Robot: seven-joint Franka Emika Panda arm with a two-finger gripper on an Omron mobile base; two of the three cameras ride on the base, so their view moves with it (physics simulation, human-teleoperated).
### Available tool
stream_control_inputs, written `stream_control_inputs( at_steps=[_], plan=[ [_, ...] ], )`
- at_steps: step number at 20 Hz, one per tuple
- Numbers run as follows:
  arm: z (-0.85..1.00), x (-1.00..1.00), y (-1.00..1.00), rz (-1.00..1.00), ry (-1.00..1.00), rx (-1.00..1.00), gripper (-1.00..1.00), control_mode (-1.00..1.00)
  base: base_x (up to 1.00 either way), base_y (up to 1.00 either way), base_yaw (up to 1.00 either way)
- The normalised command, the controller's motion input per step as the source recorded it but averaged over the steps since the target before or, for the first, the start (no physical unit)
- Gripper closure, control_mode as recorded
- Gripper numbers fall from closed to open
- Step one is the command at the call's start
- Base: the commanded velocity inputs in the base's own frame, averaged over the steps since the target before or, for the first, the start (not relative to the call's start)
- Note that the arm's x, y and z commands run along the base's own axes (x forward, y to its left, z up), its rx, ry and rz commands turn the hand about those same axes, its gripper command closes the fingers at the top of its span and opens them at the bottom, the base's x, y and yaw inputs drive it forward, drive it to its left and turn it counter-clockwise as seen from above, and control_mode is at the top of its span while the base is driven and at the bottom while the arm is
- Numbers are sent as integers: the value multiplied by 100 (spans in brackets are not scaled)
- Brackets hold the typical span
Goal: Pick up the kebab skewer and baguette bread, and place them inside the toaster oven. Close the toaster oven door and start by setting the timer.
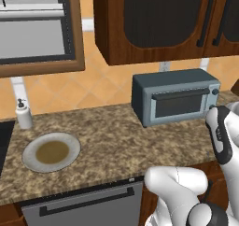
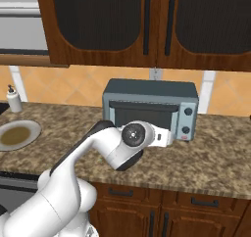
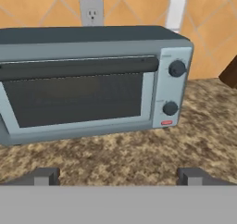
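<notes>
Tiled kitchen wall behind a granite table (image 1: 116, 136); my claw (image 3: 118, 177) hangs released, empty, facing the toaster oven (image 3: 92, 79) at the table's back edge; its door (image 3: 76, 96) shut, handle bar (image 3: 78, 68) running crosswise straight ahead.

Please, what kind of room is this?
Most likely a home kitchen: a toaster oven stands on a granite-look counter, wooden wall cabinets hang above, and a plate lies near a soap dispenser.
</notes>
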Motion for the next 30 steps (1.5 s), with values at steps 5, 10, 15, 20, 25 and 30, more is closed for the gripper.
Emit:
stream_control_inputs(
  at_steps=[5, 10, 15, 20, 25, 30],
  plan=[
    [0, 0, 0, 0, 0, 0, -100, 100, 26, -31, 1],
    [0, 0, 0, 0, 0, 0, -100, 100, 38, -32, 9],
    [0, 0, 0, 0, 0, 0, -100, 100, 25, -54, 4],
    [0, 0, 0, 0, 0, 0, -100, 100, 7, -50, 0],
    [0, 0, 0, 0, 0, 0, -100, 100, 36, -2, -5],
    [0, 0, 0, 0, 0, 0, -100, 100, 48, 32, -10]
  ],
)
